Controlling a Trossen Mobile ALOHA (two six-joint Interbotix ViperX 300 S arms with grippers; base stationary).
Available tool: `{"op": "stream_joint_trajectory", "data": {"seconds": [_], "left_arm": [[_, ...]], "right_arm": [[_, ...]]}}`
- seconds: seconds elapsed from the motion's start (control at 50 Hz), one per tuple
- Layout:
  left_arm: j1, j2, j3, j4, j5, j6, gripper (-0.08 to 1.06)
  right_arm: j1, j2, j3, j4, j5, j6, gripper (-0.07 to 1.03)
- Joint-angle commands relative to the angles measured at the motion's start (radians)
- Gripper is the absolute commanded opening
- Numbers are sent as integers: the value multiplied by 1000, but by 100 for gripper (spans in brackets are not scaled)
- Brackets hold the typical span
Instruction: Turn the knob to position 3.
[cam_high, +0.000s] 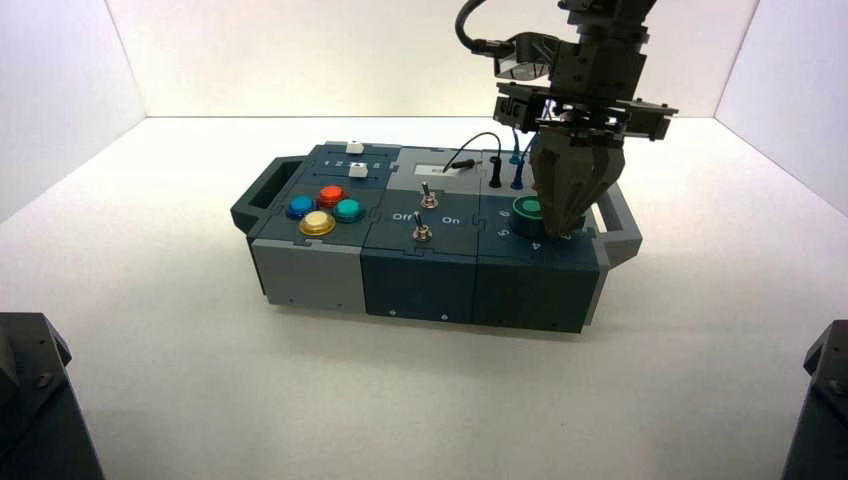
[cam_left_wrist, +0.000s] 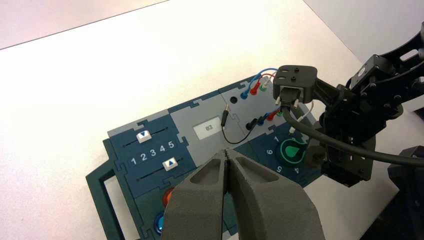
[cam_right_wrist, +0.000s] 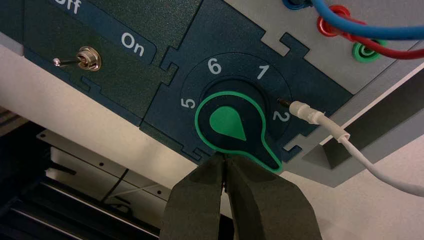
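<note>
Work w/ R claw (cam_right_wrist: 224, 159), pinched narrow, nothing gripped, tips right beside the rim of the green knob (cam_right_wrist: 227, 122), near the pointer arm (cam_right_wrist: 270, 157); to be found on the box's (cam_high: 420, 280) R front panel. Looks nearly done, prob.: pointer arm aimed betw. 2 and 4, about where 3 should sit, numeral itself hidden. If short of the mark, nudge the arm's side w/ closed tips, small push along the arc, no pressing down; stop once lined up, to avoid overshoot to 4 or back to 2. Then lift straight up, clear of the rim, so as not to drag it off pos. Watch the white plug (cam_right_wrist: 305, 111) by the 2, w/ its lead: easy to snag. Park L claw (cam_left_wrist: 226, 159), also shut & empty, above the box, out of the way. As for holders: box on desk (cam_high: 350, 400), w/ red plug (cam_left_wrist: 254, 90) and blue plug (cam_left_wrist: 244, 95) seated in sockets at the far R; black plug (cam_left_wrist: 224, 118) lying loose by the display (cam_left_wrist: 207, 128), reading 03.
</note>
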Motion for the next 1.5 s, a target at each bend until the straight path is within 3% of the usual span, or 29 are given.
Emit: {"op": "stream_joint_trajectory", "data": {"seconds": [0.02, 0.28, 0.94, 1.5], "left_arm": [[5, 3, -34, 2, -8, 5, -3], [5, 8, -40, 2, -9, 5, -3], [5, -8, -38, 2, -8, 5, -3], [5, -8, -44, 2, -8, 11, -3]], "right_arm": [[11, -54, -37, 15, 5, -2, -2], [-2, -133, -80, 6, 44, 2, -2], [-78, -38, -72, -74, 26, 5, -2], [-89, 3, -75, -81, 20, 0, -2]]}}
